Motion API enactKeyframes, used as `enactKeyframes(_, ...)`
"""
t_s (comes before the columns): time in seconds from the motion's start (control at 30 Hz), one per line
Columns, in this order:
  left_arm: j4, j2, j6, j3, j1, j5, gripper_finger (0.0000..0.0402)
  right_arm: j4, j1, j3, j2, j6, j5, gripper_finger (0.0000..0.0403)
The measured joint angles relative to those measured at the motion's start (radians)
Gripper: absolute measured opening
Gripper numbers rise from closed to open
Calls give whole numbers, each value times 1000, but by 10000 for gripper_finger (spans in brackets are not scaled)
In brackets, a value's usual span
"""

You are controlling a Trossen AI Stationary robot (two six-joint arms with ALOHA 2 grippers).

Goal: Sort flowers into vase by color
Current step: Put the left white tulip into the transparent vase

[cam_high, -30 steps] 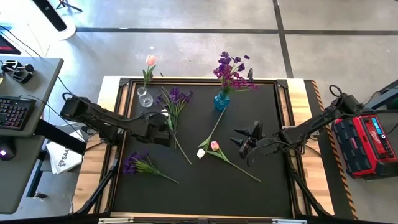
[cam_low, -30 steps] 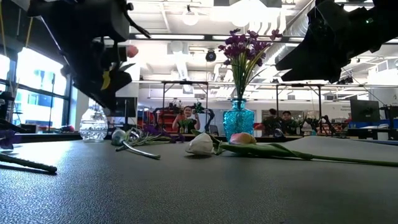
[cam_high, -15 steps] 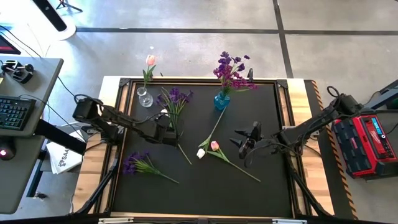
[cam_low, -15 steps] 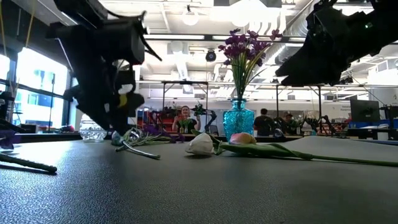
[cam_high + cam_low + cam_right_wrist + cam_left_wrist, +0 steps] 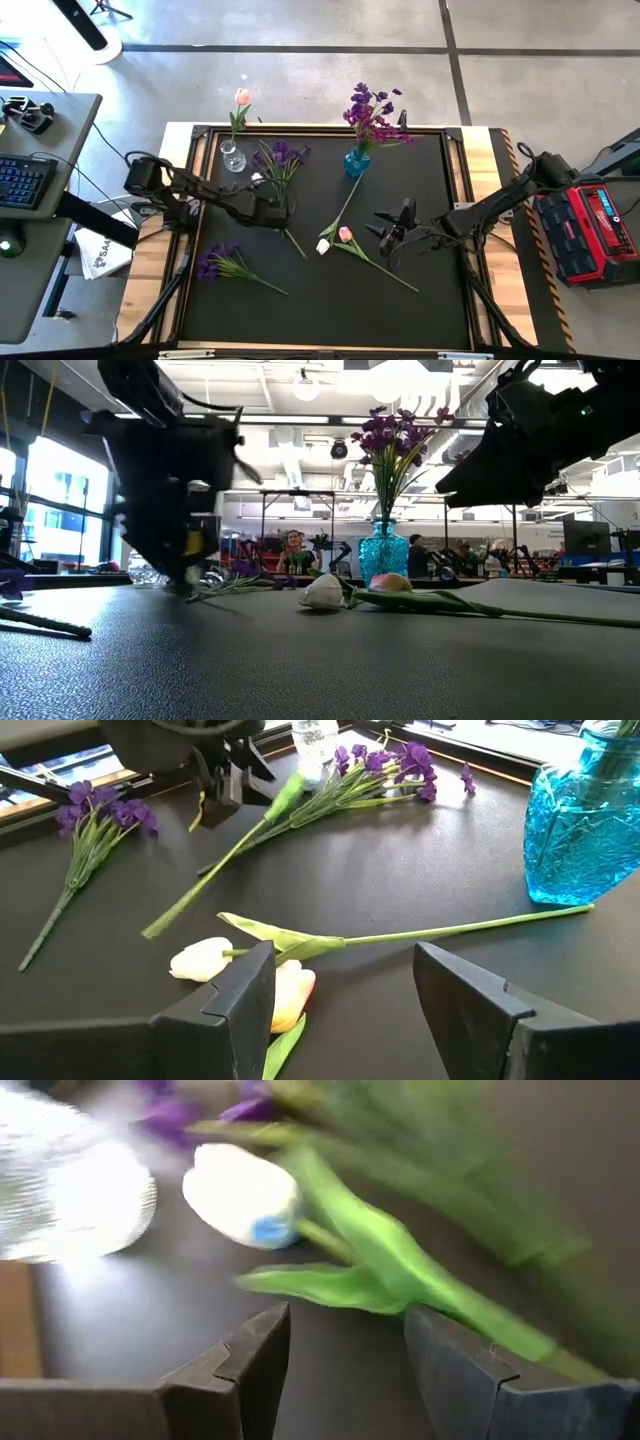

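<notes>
A white tulip (image 5: 263,181) lies on the black mat beside a bunch of purple flowers (image 5: 282,155). My left gripper (image 5: 272,215) is low over its green stem (image 5: 440,1295), open. The two fingers stand either side of the stem and leaf, short of the bud (image 5: 240,1195). My right gripper (image 5: 390,238) hangs open above the mat, just right of a white bud (image 5: 200,960) and a pink bud (image 5: 290,990) lying together. The blue vase (image 5: 355,162) holds purple flowers. The clear vase (image 5: 232,157) holds a pink tulip (image 5: 241,97).
Another purple bunch (image 5: 220,263) lies at the mat's near left. A long stem (image 5: 385,268) runs from the pink bud toward the near right. The mat's raised frame (image 5: 200,200) borders the work area. People sit in the room behind.
My left gripper has come down toward the mat and a little toward the right, tipping further downward, and now sits low over the white tulip's stem. That tulip has shifted a little; the other flowers have not moved.
</notes>
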Motion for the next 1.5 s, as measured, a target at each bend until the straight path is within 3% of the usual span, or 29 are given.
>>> enactKeyframes(0.17, -187, -42, -115, -2, -24, -23, 184, 7, 0, 0, 0, 0, 1, 208)
enactKeyframes(0.27, -171, -60, -159, -2, -56, -39, 184, 7, 0, 0, 0, 0, 2, 208)
enactKeyframes(0.47, -23, -64, -163, -2, -89, -78, 184, 11, 0, 0, 0, 0, 3, 208)
enactKeyframes(0.73, 234, -64, 56, -1, -98, -57, 184, 13, 0, 0, 0, -19, 3, 208)
enactKeyframes(0.93, 323, -64, 61, -4, -103, -88, 184, 13, 0, 0, 0, -19, 3, 208)
enactKeyframes(1.03, 447, -85, 37, -54, -102, -97, 184, 14, 0, 0, 0, -19, 3, 208)
enactKeyframes(1.23, 790, -159, 17, -233, -69, 9, 184, 26, 0, 0, 0, -20, 3, 208)
enactKeyframes(1.5, 813, -247, -10, -326, -70, 29, 184, 42, 0, 0, 0, -27, 16, 208)
